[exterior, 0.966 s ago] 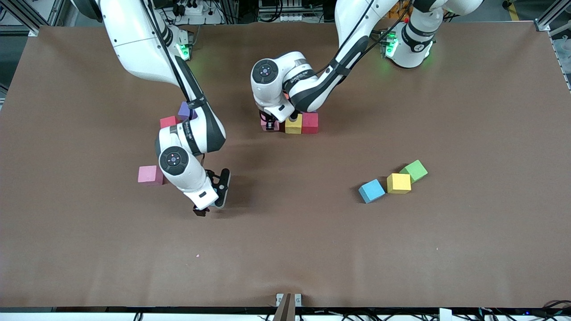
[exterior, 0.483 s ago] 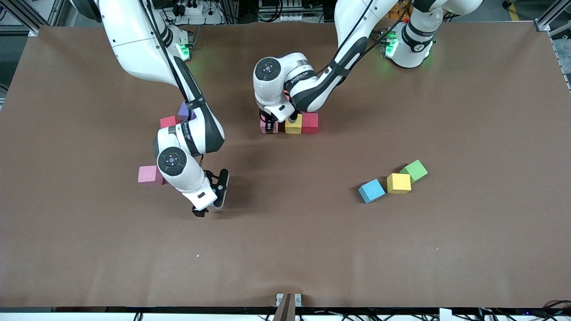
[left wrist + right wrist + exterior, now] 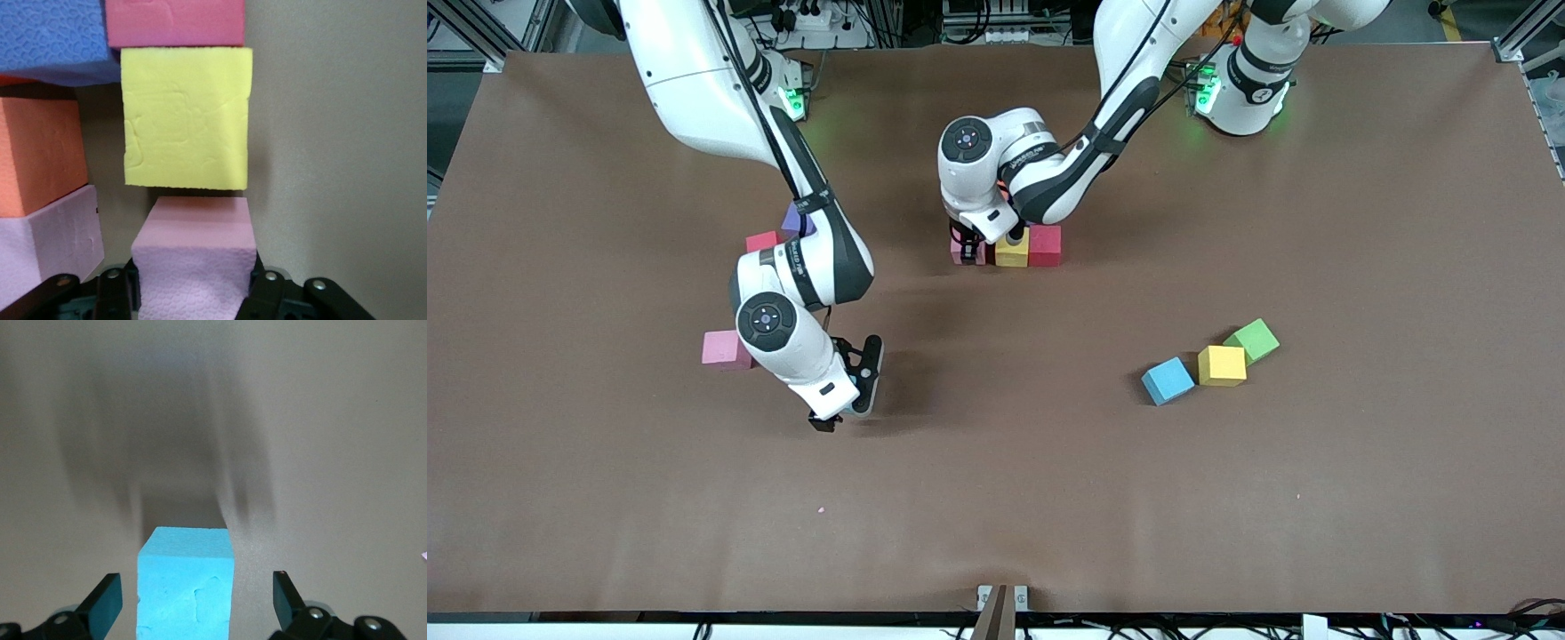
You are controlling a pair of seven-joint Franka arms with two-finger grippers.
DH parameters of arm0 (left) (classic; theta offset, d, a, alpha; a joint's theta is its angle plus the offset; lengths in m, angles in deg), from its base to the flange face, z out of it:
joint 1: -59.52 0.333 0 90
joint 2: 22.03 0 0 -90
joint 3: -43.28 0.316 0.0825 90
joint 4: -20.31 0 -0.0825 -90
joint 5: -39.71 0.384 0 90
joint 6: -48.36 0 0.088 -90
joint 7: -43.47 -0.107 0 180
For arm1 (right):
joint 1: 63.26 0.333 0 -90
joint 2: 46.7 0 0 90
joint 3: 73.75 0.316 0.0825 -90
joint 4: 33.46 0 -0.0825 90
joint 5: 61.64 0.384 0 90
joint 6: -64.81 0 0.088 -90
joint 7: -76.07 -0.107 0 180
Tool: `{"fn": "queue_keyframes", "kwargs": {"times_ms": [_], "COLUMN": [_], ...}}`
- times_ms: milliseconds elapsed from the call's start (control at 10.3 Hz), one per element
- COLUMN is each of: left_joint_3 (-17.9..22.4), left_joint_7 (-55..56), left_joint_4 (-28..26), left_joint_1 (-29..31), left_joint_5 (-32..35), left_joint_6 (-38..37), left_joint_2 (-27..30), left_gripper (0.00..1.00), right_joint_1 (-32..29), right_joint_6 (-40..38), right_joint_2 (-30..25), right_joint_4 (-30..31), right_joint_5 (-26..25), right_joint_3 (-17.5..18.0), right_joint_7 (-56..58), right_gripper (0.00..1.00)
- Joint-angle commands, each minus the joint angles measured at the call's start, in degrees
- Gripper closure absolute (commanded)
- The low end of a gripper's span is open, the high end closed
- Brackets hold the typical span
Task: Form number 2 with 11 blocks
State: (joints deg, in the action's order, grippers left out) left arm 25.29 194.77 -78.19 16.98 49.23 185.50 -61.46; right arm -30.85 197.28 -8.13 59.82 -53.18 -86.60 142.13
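Pink block (image 3: 193,267) clamped (yellow cube ahead).

front: high, facing the arm bases, whole worktop (image 3: 996,498) | left wrist: close, down on yellow cube (image 3: 187,117) (also in front view) | right wrist: close, down on light-blue cube (image 3: 185,583)

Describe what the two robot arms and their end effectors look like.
Both arms have glossy white shells with black joint sections and black cables along them; green lights glow at their bases. Each wrist has a round cap with a dark centre. The left end effector and right end effector have black fingers with small screws.
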Motion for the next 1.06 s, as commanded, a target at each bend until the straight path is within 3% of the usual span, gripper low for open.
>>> {"fn": "queue_keyframes", "kwargs": {"times_ms": [0,870,966], "left_joint_3": [0.3,0.3,0.3], "left_joint_7": [0.4,-0.2,-0.4], "left_joint_4": [-2.8,-3.6,-3.6], "left_joint_1": [0.2,0.7,0.7], "left_joint_5": [1.4,2.3,2.2], "left_joint_6": [0.8,1.4,1.4], "left_joint_2": [2.3,2.2,2.2], "left_gripper": [0.5,0.49,0.49], "right_joint_1": [-1.0,-2.1,-2.2], "right_joint_6": [-0.8,4.2,4.1], "right_joint_2": [-0.6,2.9,2.8], "right_joint_4": [1.1,1.7,1.7], "right_joint_5": [1.8,2.8,3.5], "right_joint_3": [1.0,1.3,1.6], "right_joint_7": [2.1,2.2,2.2], "right_gripper": [0.0,0.0,0.07]}}
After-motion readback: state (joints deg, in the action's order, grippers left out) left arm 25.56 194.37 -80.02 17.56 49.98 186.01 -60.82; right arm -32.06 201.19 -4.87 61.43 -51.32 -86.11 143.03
